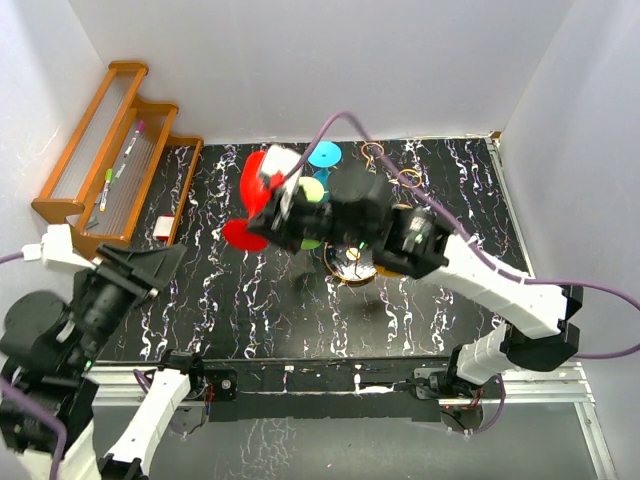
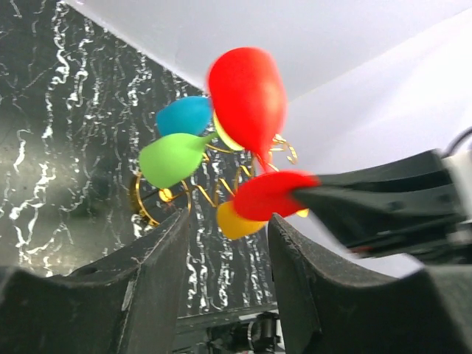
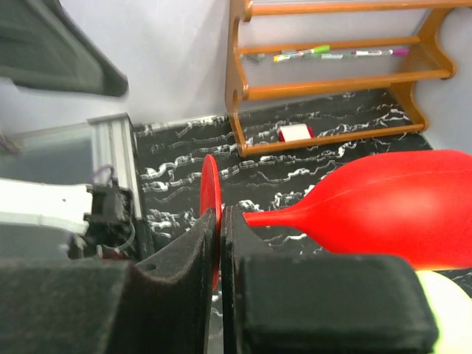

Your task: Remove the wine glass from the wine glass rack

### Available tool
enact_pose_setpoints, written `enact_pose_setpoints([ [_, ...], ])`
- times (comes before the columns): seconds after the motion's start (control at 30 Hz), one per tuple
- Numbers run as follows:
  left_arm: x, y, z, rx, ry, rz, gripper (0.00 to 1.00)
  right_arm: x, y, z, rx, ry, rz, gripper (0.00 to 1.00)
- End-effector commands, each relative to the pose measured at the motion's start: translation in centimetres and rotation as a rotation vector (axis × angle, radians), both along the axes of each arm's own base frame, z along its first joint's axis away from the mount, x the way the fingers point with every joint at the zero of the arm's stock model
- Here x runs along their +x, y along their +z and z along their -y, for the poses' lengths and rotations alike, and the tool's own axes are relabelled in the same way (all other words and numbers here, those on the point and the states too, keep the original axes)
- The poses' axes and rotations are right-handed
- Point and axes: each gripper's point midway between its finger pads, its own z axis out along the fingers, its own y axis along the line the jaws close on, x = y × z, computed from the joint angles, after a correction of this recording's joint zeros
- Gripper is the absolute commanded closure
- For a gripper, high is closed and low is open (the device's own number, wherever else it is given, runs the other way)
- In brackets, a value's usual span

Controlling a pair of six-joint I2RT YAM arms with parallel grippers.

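My right gripper [image 1: 262,222] is shut on the round foot [image 3: 209,193] of a red wine glass [image 1: 257,180]. The glass lies tilted in the air, its bowl [image 3: 402,210] pointing away to the right in the right wrist view. In the top view it hangs left of the gold wine glass rack [image 1: 356,268]. Blue [image 2: 184,115], green [image 2: 173,159] and yellow [image 2: 236,220] glasses hang on the rack's loops [image 2: 209,193]. My left gripper [image 1: 158,258] stands open and empty at the table's left. It faces the red glass [image 2: 248,94] from a distance, with nothing between its fingers [image 2: 158,273].
An orange-brown stepped wooden shelf [image 1: 110,150] with pens on it stands at the back left. A small white and red block [image 1: 163,226] lies at its foot. White walls close the table at the back and both sides. An aluminium rail [image 1: 330,380] runs along the near edge.
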Motion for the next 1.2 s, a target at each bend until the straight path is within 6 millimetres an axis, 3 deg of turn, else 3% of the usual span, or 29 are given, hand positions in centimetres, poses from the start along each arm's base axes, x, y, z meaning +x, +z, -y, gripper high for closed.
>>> enact_pose_setpoints([
  [0.0, -4.2, -0.3, 0.5, -0.089, -0.039, -0.090, 0.53, -0.5, 1.1, 0.1, 0.008, -0.173, 0.282, 0.92],
  [0.1, -5.3, -0.7, 1.8, -0.159, -0.109, -0.133, 0.52, -1.7, -1.3, -0.2, -0.013, -0.172, 0.363, 0.92],
  [0.13, -5.4, -1.0, 2.3, -0.193, -0.132, -0.155, 0.52, -2.4, -1.0, -0.1, 0.003, -0.161, 0.389, 0.92],
  [0.17, -5.5, -1.3, 2.8, -0.230, -0.151, -0.180, 0.52, -2.9, -2.1, -0.3, -0.010, -0.153, 0.411, 0.92],
  [0.33, -5.3, -3.4, 5.3, -0.407, -0.264, -0.287, 0.52, -5.5, -3.8, 0.0, 0.002, -0.156, 0.541, 0.92],
  [0.53, -4.9, -5.6, 5.6, -0.439, -0.259, -0.382, 0.51, -8.1, -6.0, -0.2, -0.004, -0.118, 0.682, 0.92],
  [0.8, -5.2, -5.3, 6.3, -0.478, -0.311, -0.385, 0.51, -8.4, -8.2, -0.5, -0.052, -0.177, 0.771, 0.92],
  [1.17, -4.8, -7.6, 6.4, -0.447, -0.307, -0.443, 0.50, -9.0, -8.1, -1.2, -0.043, -0.216, 0.911, 0.92],
])
